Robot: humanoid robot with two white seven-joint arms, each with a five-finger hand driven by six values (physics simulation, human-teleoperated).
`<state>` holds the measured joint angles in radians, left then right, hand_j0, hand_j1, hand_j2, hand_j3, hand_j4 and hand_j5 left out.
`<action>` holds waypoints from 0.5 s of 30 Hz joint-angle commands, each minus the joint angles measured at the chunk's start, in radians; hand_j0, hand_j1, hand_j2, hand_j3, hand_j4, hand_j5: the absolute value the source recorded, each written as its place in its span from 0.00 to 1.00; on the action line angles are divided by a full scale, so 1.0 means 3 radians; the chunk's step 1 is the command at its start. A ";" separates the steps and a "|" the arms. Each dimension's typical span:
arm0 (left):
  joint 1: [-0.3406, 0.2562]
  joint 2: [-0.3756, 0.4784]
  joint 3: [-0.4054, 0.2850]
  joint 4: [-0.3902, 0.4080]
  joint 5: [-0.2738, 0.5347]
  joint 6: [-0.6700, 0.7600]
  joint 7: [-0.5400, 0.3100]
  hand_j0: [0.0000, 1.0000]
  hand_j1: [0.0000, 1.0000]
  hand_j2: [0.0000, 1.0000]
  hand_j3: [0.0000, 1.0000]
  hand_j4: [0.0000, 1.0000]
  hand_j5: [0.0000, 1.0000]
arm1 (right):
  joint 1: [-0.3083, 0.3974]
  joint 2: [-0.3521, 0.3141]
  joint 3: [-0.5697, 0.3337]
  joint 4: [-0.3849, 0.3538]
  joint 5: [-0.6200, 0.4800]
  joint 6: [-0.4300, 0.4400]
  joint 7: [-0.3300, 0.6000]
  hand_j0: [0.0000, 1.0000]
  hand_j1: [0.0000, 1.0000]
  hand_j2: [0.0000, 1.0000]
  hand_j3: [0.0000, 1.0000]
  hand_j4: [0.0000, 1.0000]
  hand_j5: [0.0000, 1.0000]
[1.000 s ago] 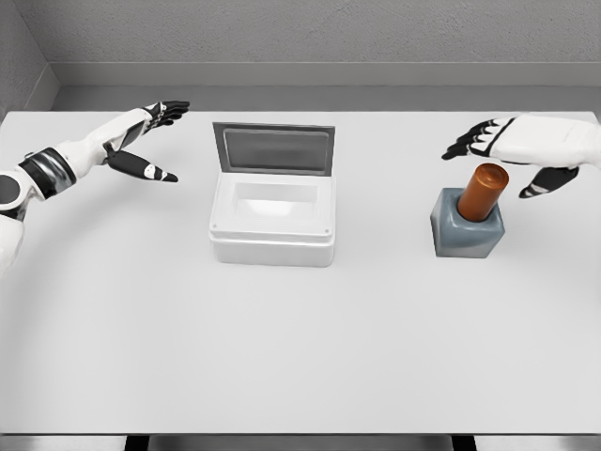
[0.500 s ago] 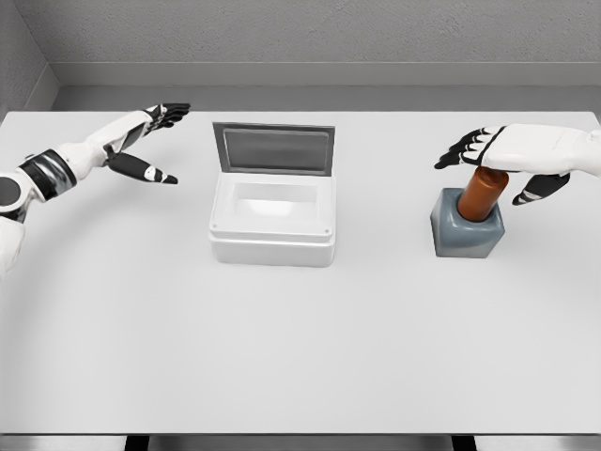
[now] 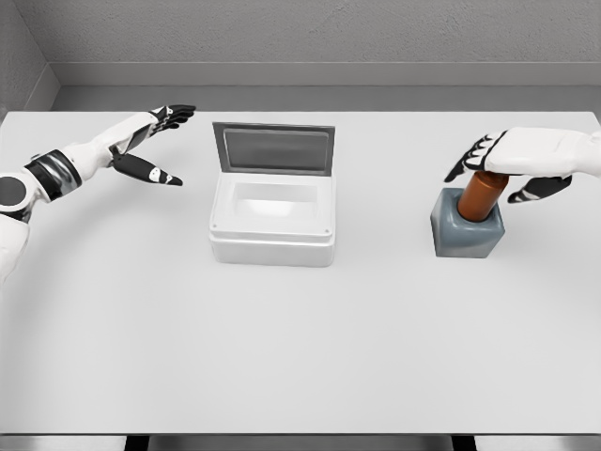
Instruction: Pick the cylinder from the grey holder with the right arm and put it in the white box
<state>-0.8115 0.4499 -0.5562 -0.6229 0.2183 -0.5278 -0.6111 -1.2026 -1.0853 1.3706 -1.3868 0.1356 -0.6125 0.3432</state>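
A brown-orange cylinder [image 3: 479,196] stands slightly tilted in the grey holder [image 3: 466,235] on the right of the table. My right hand [image 3: 492,171] lies over the cylinder's top and hides it. Its dark fingers [image 3: 467,159] point left and down, and the thumb hangs on the cylinder's right side. The hand is open and does not clasp the cylinder. The white box [image 3: 272,223] sits in the middle with its grey lid [image 3: 273,148] standing open at the back. My left hand [image 3: 150,143] hovers open at the far left, holding nothing.
The white table [image 3: 300,348] runs wide in front of the box and holder. A grey wall [image 3: 310,38] closes off the back edge. The box is about a hand's width to the left of the holder.
My right hand has come down and left from beside the cylinder onto its top, and its fingers have bent downward. The left hand has barely shifted.
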 commanded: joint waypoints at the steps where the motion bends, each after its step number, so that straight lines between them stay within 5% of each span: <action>1: 0.0000 -0.0002 0.0003 -0.0005 0.0019 0.0006 0.0001 1.00 1.00 1.00 1.00 1.00 1.00 | 0.0000 -0.0002 -0.0008 -0.0005 -0.0017 0.0005 0.0007 0.69 0.69 0.69 0.69 0.69 0.69; 15: 0.0000 -0.0002 0.0003 -0.0005 0.0019 0.0006 0.0001 1.00 1.00 1.00 1.00 1.00 1.00 | 0.0000 0.0003 -0.0003 -0.0041 -0.0012 0.0005 0.0007 0.45 0.45 0.45 0.45 0.45 0.45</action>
<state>-0.8115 0.4492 -0.5574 -0.6233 0.2168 -0.5278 -0.6111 -1.2026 -1.0853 1.3708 -1.3978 0.1376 -0.6120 0.3448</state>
